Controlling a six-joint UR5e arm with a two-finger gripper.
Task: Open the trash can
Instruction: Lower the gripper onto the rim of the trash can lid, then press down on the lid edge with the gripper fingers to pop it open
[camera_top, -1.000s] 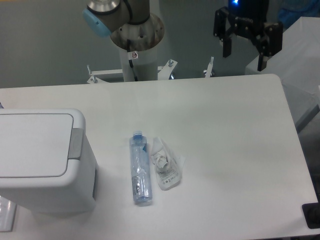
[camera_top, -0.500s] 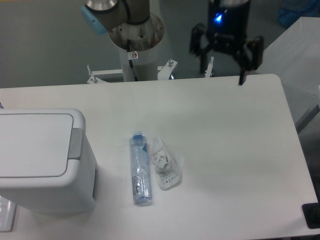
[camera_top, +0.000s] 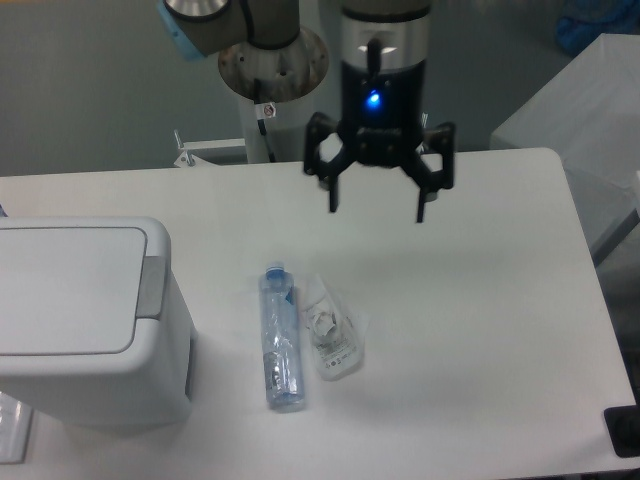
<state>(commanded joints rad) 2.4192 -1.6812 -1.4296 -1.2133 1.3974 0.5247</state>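
Note:
The trash can (camera_top: 85, 320) is a large white boxy bin at the table's left edge. Its flat lid (camera_top: 65, 290) lies shut, with a grey push tab (camera_top: 151, 288) on the right side. My gripper (camera_top: 378, 208) hangs above the middle of the table, well to the right of the bin and higher up. Its black fingers (camera_top: 333, 190) are spread wide apart, open, with nothing between them.
A clear plastic bottle with a blue cap (camera_top: 281, 335) lies on the table to the right of the bin. A crumpled clear plastic wrapper (camera_top: 331, 328) lies beside it. The arm's base column (camera_top: 268, 90) stands behind the table's far edge.
The gripper has swung from the far right corner leftward and down toward the middle of the table. It stays open. The bin, bottle and wrapper have not moved.

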